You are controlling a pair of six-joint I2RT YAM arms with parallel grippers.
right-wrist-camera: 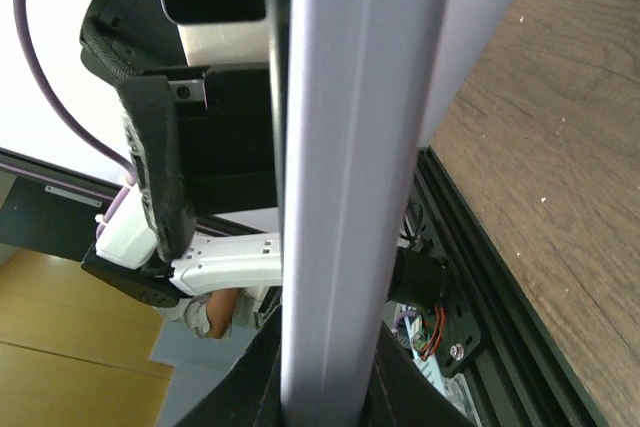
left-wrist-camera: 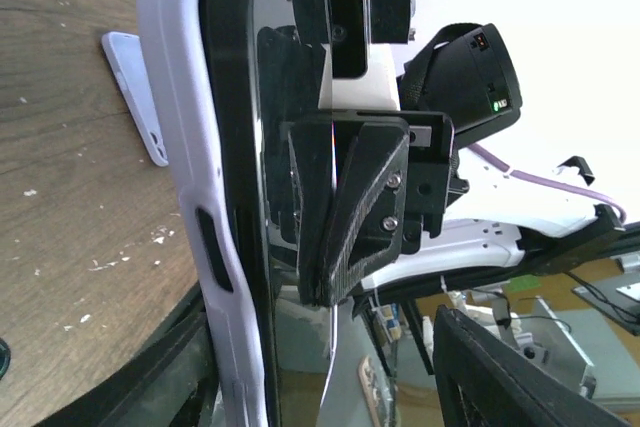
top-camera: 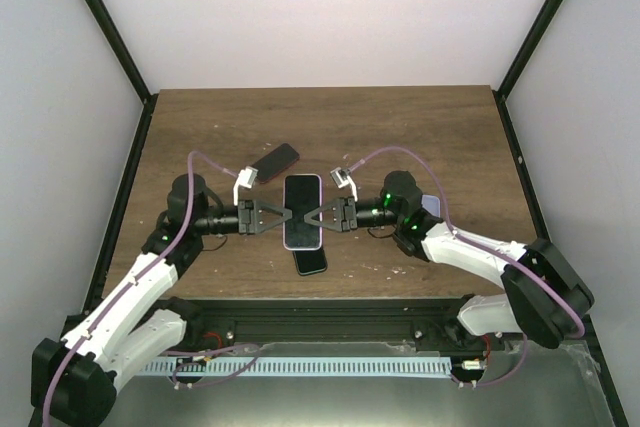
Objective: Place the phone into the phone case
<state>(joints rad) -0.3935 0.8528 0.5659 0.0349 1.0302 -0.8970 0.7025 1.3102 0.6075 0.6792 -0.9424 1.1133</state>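
A black phone (top-camera: 302, 209) sits inside a lavender case (top-camera: 302, 246), held flat above the table's middle between both grippers. My left gripper (top-camera: 283, 215) straddles its left edge; in the left wrist view (left-wrist-camera: 320, 367) one finger lies by the case's back (left-wrist-camera: 185, 147) while the other finger (left-wrist-camera: 520, 377) stands off the screen (left-wrist-camera: 235, 147). My right gripper (top-camera: 322, 215) is shut on the right edge; its fingers hug the case (right-wrist-camera: 350, 147) in the right wrist view (right-wrist-camera: 340, 387). Its finger (left-wrist-camera: 350, 197) presses the screen.
A second black phone (top-camera: 311, 260) lies just below the held one. A dark phone (top-camera: 275, 160) lies behind the left gripper. A pale case (top-camera: 432, 205) lies by the right arm, also in the left wrist view (left-wrist-camera: 135, 97). The black front rail (right-wrist-camera: 520, 327) borders the table.
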